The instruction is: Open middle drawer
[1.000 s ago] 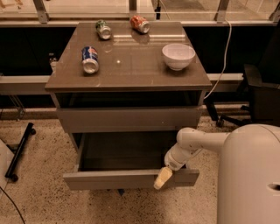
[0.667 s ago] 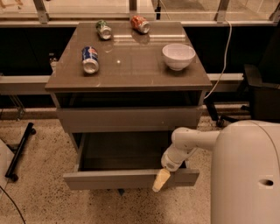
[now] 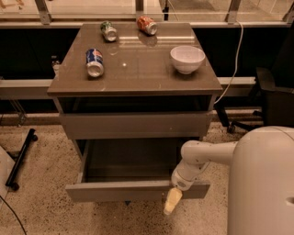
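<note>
Middle drawer (image 3: 115,190) stood pulled well out, low at the front of the cabinet (image 3: 138,73).
Gripper (image 3: 173,198) sat on its front panel, right of centre; whether it clasped the edge could not be told. A straight, level pull would likely avoid jamming and jolting the bowl (image 3: 187,58) above.

Surface (image 3: 138,75): white bowl (image 3: 187,58); blue can (image 3: 95,62) lying well left of bowl; green can (image 3: 109,31), red can (image 3: 147,25) behind-left of bowl.

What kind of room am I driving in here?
Likely an office or lab: a drawer cabinet on a speckled floor, an office chair beside it, window frames behind. The pincer sits at the pulled-out drawer front.
</note>
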Motion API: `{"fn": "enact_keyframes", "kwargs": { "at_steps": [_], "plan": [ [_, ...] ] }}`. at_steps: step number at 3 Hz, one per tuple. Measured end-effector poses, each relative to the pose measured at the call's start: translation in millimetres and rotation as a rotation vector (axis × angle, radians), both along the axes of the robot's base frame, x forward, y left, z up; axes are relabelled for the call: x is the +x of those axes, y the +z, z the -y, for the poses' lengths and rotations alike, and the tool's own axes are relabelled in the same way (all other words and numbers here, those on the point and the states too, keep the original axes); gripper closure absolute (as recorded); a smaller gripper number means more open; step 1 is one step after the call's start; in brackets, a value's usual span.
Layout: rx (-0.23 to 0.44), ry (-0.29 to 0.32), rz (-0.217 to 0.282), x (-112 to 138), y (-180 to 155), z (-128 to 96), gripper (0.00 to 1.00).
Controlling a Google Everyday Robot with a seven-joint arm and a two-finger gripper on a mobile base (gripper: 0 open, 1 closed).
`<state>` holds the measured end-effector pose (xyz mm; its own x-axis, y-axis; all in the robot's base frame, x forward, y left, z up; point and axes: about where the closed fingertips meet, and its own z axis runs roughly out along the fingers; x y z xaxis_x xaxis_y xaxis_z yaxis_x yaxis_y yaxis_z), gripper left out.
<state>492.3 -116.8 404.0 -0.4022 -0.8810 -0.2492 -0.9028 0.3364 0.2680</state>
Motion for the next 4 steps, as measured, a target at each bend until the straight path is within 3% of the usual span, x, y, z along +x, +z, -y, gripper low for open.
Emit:
{"fn": "enact_keyframes", "kwargs": {
  "at_steps": [1, 2, 3, 4],
  "plan": [
    [0.045, -0.021, 0.008, -32, 12, 5, 0.15],
    [0.116, -0.078, 0.039, -62, 22, 19, 0.38],
    [0.116, -0.078, 0.039, -62, 22, 19, 0.43],
    [0.116, -0.076, 0.036, -63, 21, 17, 0.20]
  ]
}}
